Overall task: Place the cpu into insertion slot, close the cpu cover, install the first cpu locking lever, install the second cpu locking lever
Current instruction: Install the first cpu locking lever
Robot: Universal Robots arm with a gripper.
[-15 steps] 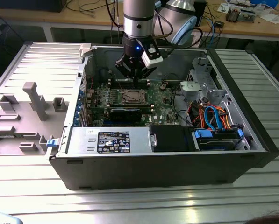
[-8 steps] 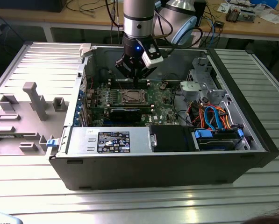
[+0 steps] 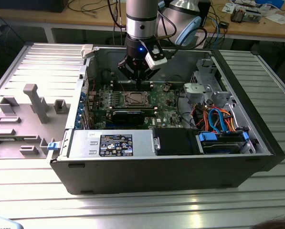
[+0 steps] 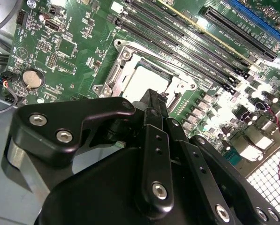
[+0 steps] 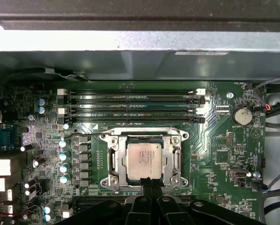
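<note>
Above the open case in the exterior view, the gripper point(image 3: 138, 82) hangs just behind the insertion slot point(image 3: 135, 99). In the first wrist view, the cpu point(image 5: 146, 160) lies seated under the cpu cover point(image 5: 146, 159), just ahead of narrow, empty fingertips point(image 5: 146, 186). In the second wrist view, those fingertips hide the socket's near edge; the levers' state is unclear.

**Arm and gripper: appearance**

- Arm point(image 3: 141, 16): silver-grey cylindrical wrist section above a black collar; a small blue light glows on the collar.
- Joint cap point(image 3: 187, 29): rounded, pale blue, on a grey housing behind the wrist.
- Cables point(image 3: 173, 26): black, looping beside the wrist.
- Camera block point(image 3: 156, 58): small white box on the collar's side.
- Gripper point(image 4: 151, 101): matt black linkage bars with rounded ends, joined by silver hex-socket screws; small unfilled holes along the central bar.
</note>
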